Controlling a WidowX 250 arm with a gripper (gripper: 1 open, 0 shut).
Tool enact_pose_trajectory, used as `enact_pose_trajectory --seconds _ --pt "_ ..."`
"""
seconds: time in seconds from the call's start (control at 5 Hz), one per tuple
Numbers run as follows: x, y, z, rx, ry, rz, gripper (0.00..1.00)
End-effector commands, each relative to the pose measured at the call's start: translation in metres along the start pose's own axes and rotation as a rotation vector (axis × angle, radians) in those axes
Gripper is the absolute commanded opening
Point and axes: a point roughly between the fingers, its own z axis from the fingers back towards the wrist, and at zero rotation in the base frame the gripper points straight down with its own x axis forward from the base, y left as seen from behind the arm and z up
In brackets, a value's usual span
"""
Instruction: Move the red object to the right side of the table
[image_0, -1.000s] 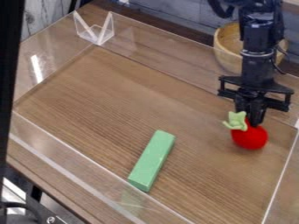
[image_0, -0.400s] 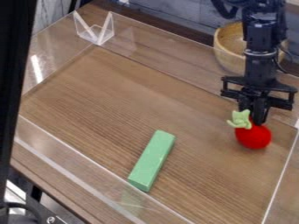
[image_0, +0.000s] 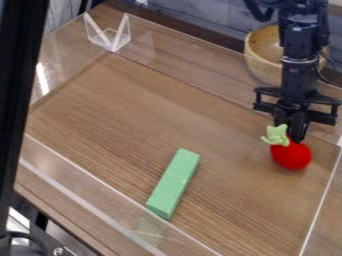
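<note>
1 claw (image_0: 294, 131) | closed on red object (image_0: 290, 155) stem | table (image_0: 120, 120)

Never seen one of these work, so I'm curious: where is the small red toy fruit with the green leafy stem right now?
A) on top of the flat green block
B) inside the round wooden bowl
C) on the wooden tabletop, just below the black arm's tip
C: the small red toy fruit with the green leafy stem sits on the brown wood-grain tabletop, right under the black gripper, near the right wall.
</note>
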Motion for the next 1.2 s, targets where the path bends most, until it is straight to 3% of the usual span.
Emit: enact_pose_trajectory --seconds 0.0,1.0 --pt "0.006 -0.011 0.010 -0.001 -0.038 -0.014 0.00" --pt "-0.009 -0.004 0.039 -0.024 -0.061 -0.044 0.00"
